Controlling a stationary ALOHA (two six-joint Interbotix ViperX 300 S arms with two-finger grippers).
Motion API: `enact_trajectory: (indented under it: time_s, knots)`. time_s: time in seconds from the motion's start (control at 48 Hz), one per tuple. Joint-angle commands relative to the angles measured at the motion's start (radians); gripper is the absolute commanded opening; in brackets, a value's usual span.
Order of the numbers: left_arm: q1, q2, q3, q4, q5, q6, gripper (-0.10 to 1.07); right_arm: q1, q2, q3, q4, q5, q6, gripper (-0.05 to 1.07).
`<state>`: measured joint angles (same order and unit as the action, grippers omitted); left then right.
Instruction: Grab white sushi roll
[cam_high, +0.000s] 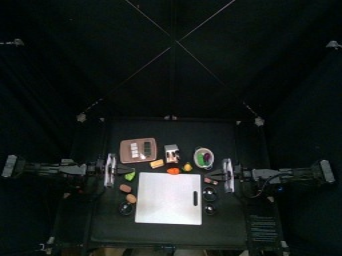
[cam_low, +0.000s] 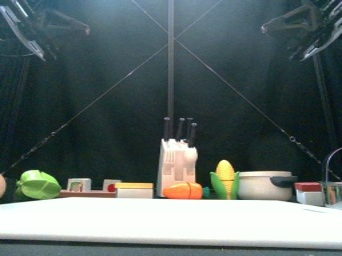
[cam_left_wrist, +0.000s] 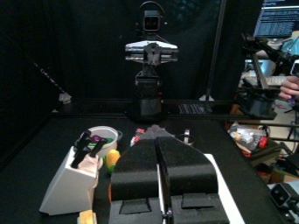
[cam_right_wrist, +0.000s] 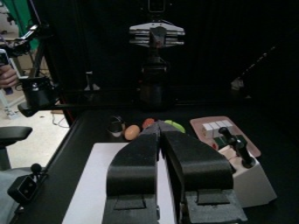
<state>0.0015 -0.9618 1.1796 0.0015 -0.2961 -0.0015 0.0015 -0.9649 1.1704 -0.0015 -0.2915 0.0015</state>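
**Starting state; no part of the grasp accomplished.** The left gripper (cam_left_wrist: 160, 142) and the right gripper (cam_right_wrist: 163, 133) each have their jaws pressed together on nothing. In the top view, the left arm (cam_high: 60, 168) and the right arm (cam_high: 281, 174) sit at opposite sides of the bench (cam_high: 100, 225), and neither reaches in over the objects. In the front view both arms hang high above the objects.

The knife block (cam_low: 178, 166) stands near the middle of the bench, with a white cutting board (cam_high: 170, 199) in front of it. To the left of the block in the front view are a green bowl-like item (cam_low: 39, 184) and two small pale pieces. One of these, the piece farther from the block, is judged the likeliest white sushi roll, but it is too small to confirm. To the right of the block are an ear of corn (cam_low: 225, 178) and a grey pot (cam_low: 266, 185).

**Remaining:**
- identify the roll;
- bring one gripper over it and spread the jaws;
- descend, then close and lift.

If the roll is indeed left of the block, the left arm would have the shorter reach.
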Motion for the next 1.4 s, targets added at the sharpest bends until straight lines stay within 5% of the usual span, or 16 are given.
enact_trajectory:
  time_s: [0.0,0.292,0.729,1.146,1.375]
  knots:
    - [0.008,0.009,0.020,0.003,-0.008,0.009,-0.05,-0.005,0.031,-0.018,-0.011,-0.003,-0.003,0.02]
    - [0.002,0.018,0.037,0.000,-0.011,0.003,-0.04,-0.005,0.193,-0.095,-0.170,0.009,0.020,0.01]
    - [-0.003,0.129,0.028,0.000,-0.028,0.002,-0.02,-0.017,0.264,-0.143,-0.003,0.046,0.144,0.01]
    - [-0.005,0.153,0.032,-0.011,-0.057,-0.003,0.25,-0.055,0.276,-0.124,0.031,0.166,0.221,0.01]
    - [0.005,0.155,0.035,-0.121,-0.051,-0.003,0.39,-0.057,0.295,-0.100,0.031,0.176,0.221,0.01]
